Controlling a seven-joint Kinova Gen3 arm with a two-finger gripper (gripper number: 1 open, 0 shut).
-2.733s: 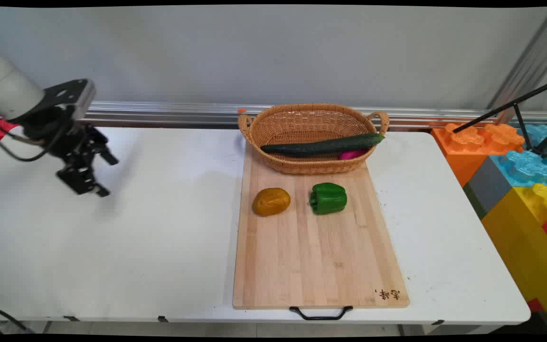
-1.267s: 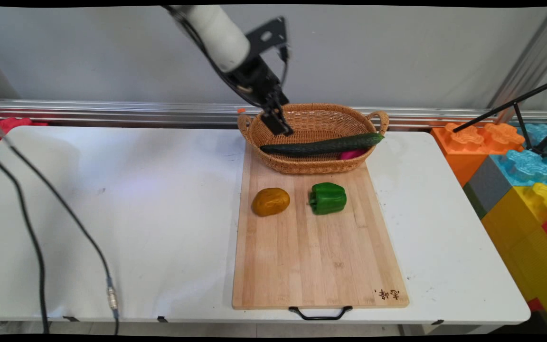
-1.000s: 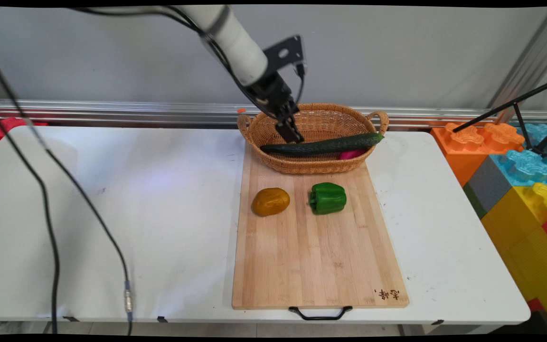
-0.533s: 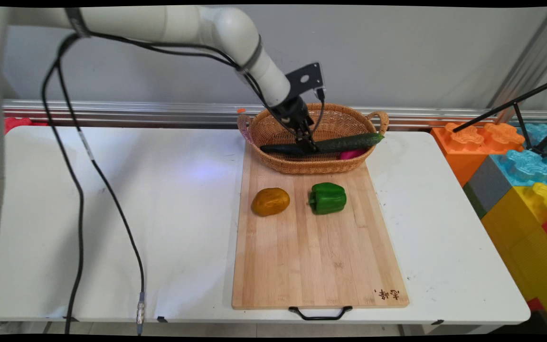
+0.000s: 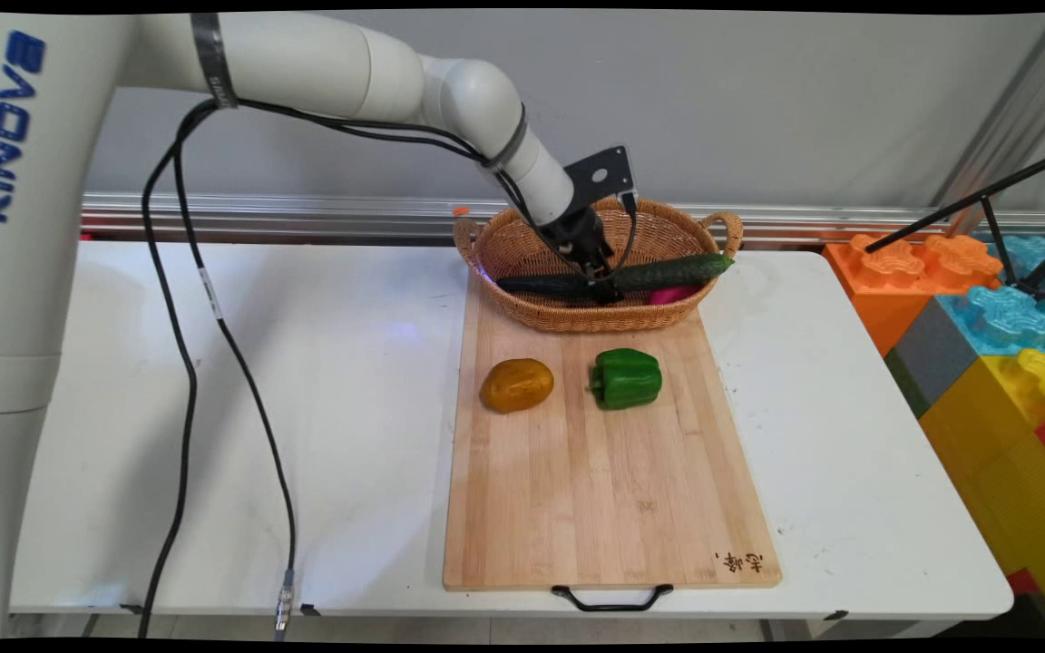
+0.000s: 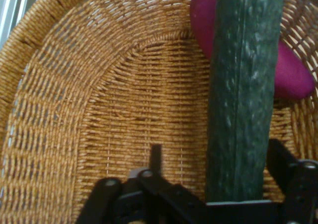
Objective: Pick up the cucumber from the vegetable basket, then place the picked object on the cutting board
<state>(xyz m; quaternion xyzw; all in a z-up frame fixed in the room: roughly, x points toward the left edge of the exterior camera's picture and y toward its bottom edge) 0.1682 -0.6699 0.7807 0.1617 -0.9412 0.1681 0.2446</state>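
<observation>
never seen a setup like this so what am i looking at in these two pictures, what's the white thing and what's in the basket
The white thing is a robot arm ending in a black two-finger gripper. One picture looks down across the table from a fixed camera; the other comes from a camera on the hand itself. The gripper is down inside a wicker basket, its fingers open on either side of a long cucumber, which lies over something magenta. The basket stands on the far end of a wooden cutting board, where a green pepper and a brownish-yellow potato-like vegetable also lie.
</observation>
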